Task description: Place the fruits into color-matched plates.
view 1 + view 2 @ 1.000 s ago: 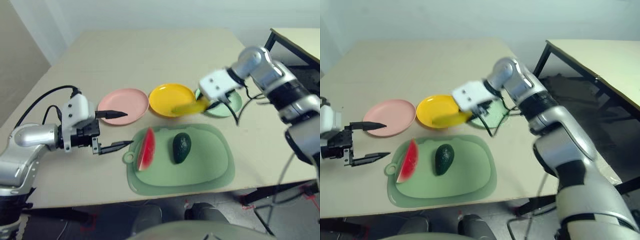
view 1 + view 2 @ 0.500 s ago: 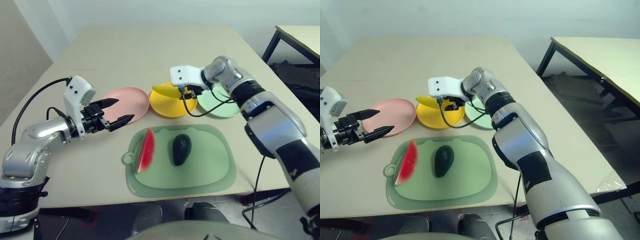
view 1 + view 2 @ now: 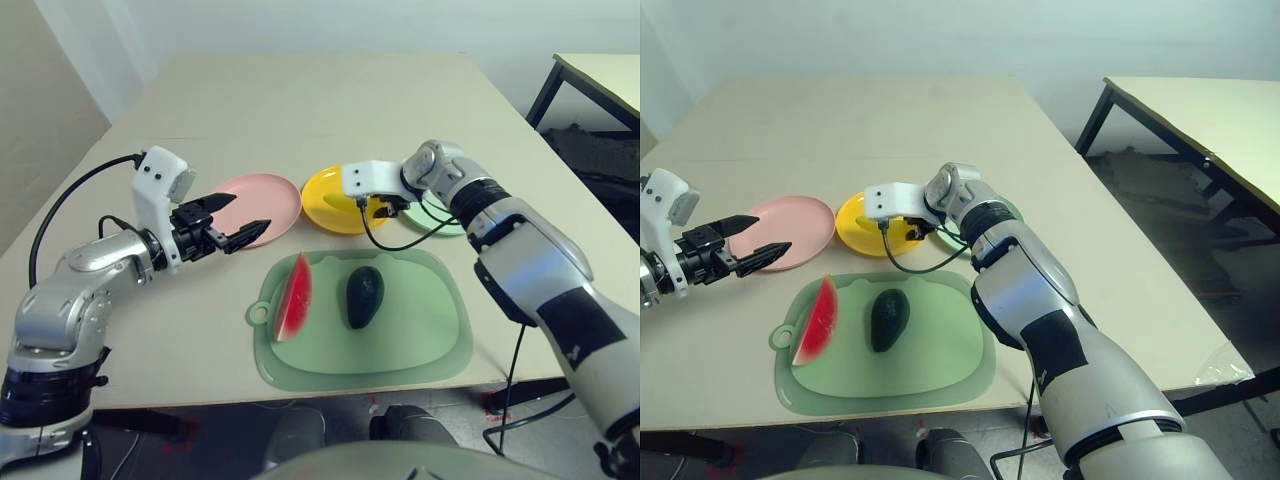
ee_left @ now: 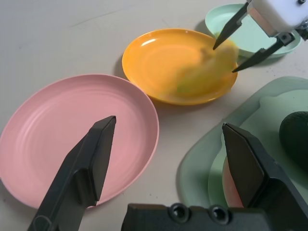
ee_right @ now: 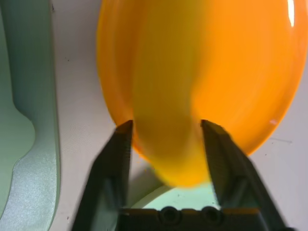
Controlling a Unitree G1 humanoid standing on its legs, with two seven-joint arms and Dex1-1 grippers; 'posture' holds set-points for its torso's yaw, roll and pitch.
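The yellow plate (image 3: 335,198) serves as the landmark; the pink plate (image 3: 258,203) sits just beside it toward the robot's left, the mint green plate (image 3: 445,215) just beside it toward the robot's right, and the pale green cutting mat (image 3: 400,335) lies on its near side, toward the robot. The right gripper (image 4: 238,45) hangs over the yellow plate's edge nearest the mint green plate, pointing steeply down; between its fingers is the banana (image 5: 166,115), which the wrist view shows blurred, running lengthwise away from the jaws across the plate; the jaws stand partly apart with the fingers close against the fruit's sides, and whether they are gripping it or have just let go I cannot say for sure, though the blur suggests the banana is dropping into the plate. The left gripper (image 3: 232,222) hovers over the near rim of the pink plate, jaws wide and empty. On the mat, well to the near side of the yellow plate, the watermelon wedge (image 3: 292,298) lies closer to the left gripper and the avocado (image 3: 363,296) lies beside it toward the right, long axis pointing away from the robot; so the left arm looks better placed for the wedge.
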